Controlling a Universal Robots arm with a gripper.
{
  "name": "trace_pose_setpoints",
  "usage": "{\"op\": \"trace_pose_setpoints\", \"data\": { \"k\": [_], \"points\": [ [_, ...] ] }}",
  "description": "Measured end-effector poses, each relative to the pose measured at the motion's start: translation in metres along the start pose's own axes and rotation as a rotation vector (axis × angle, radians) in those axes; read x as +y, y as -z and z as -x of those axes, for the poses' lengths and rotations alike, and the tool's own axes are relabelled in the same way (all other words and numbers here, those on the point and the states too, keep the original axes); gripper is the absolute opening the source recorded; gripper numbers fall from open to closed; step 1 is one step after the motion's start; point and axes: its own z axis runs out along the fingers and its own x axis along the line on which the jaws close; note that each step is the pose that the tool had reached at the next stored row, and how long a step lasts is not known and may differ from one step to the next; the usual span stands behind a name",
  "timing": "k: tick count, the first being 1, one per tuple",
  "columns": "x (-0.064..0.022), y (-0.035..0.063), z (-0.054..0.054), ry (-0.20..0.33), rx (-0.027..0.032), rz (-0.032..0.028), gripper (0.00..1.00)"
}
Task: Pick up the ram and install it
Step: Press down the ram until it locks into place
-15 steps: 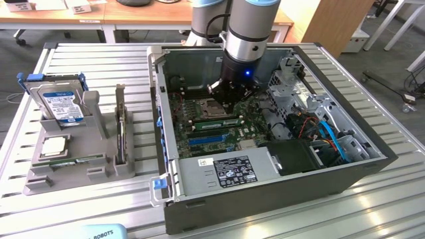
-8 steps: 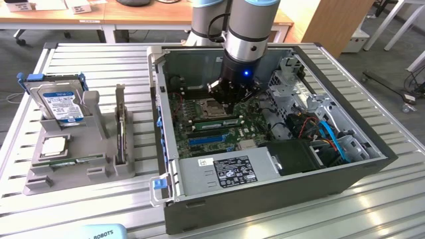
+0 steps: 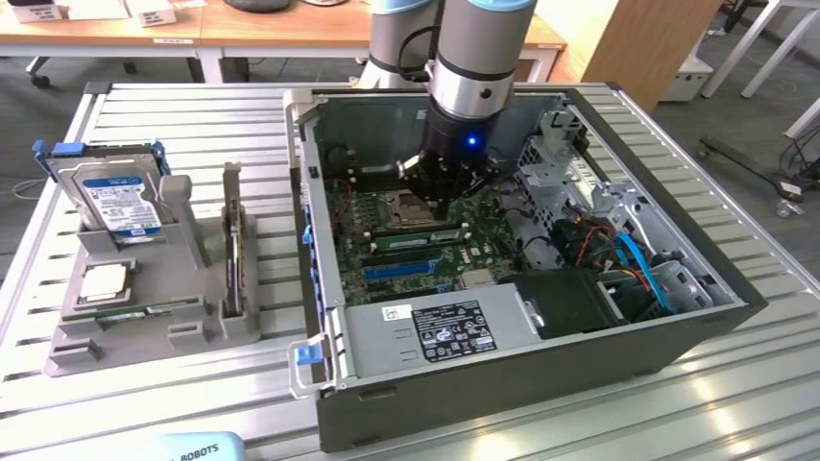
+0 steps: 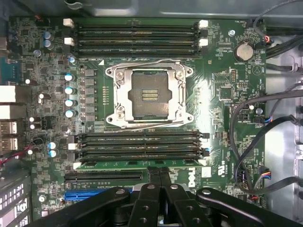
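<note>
Inside computer case (image 3: 666,331), ram (image 4: 142,164) seated just beneath closed pincer (image 4: 159,174).

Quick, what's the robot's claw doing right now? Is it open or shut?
Gripper: shut, fingers together right over the ram seated in the motherboard slot. It is not pinching the ram.

Bright even light, mild metal glare.

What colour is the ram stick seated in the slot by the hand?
Green ram, clearest in the wrist view.
</note>
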Motion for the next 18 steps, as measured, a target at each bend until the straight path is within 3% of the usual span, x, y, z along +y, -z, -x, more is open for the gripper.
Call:
{"op": "trace_pose_setpoints", "data": {
  "k": [8,13,18],
  "points": [
    [-0.0001,0.0002,-0.0056,0.0,0.0001,0.0,0.1],
    [-0.0002,0.0003,-0.0057,0.0,0.0077,-0.0004,0.1],
    [-0.0002,0.0002,-0.0057,0.0,0.0081,-0.0003,0.1]
  ]
}}
